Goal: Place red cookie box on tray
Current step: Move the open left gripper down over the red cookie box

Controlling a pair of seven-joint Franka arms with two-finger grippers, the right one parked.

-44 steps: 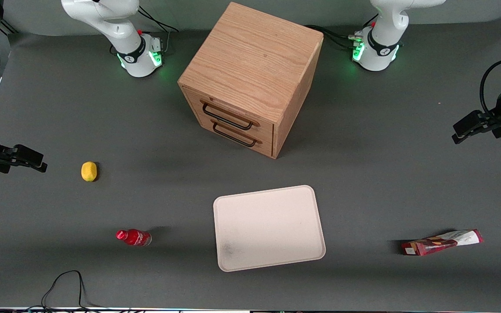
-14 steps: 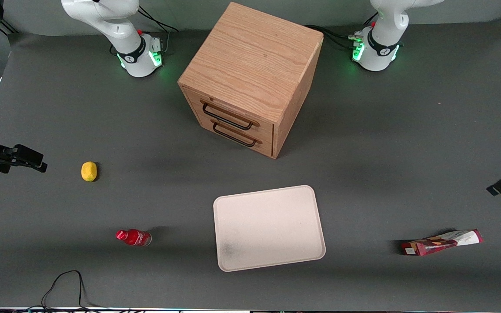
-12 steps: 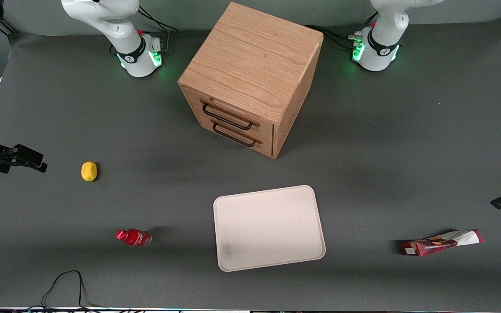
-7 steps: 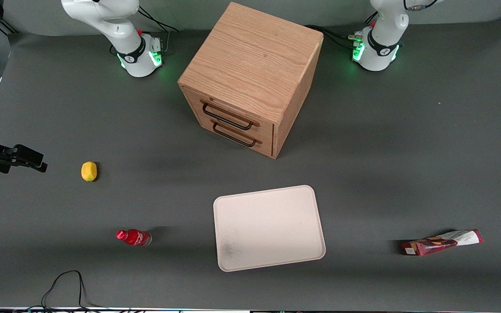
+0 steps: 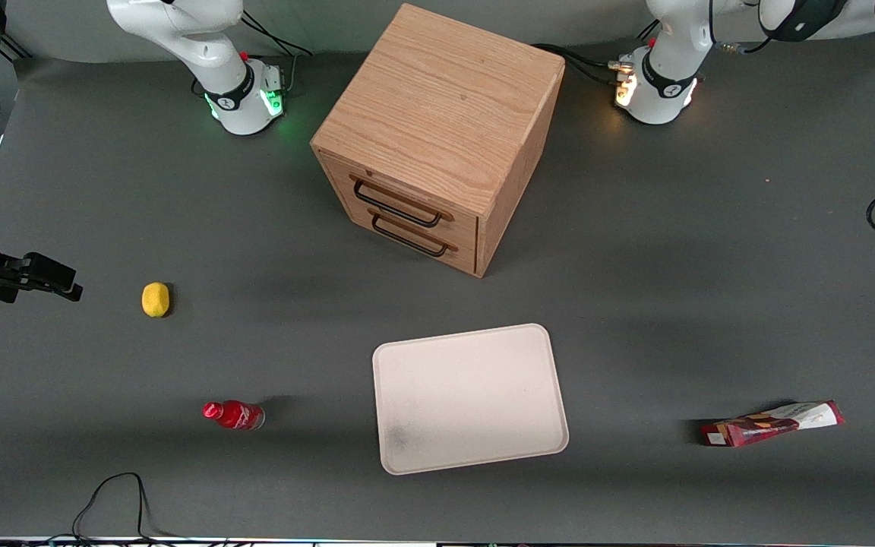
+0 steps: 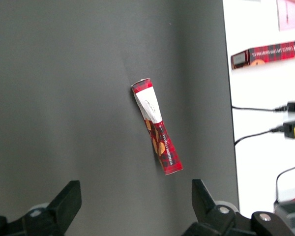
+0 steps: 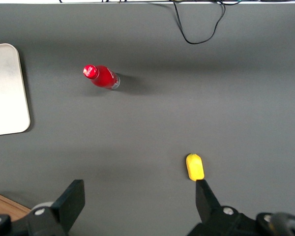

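Wrist view: gripper [image 6: 133,199] spread above red cookie box [image 6: 157,132].

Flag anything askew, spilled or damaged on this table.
Nothing spilled or damaged. The bottle lies on its side; the box lies slightly askew, off the tray. The tool hovers open above the box.

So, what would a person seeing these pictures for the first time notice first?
Probably the big wooden cabinet standing mid-table, its two drawers shut, and the cream tray lying bare in front of it, nearer the front camera. Next, the red cookie box lying alone toward the working arm's end of the table. The gripper hangs above the box, open and not touching it.
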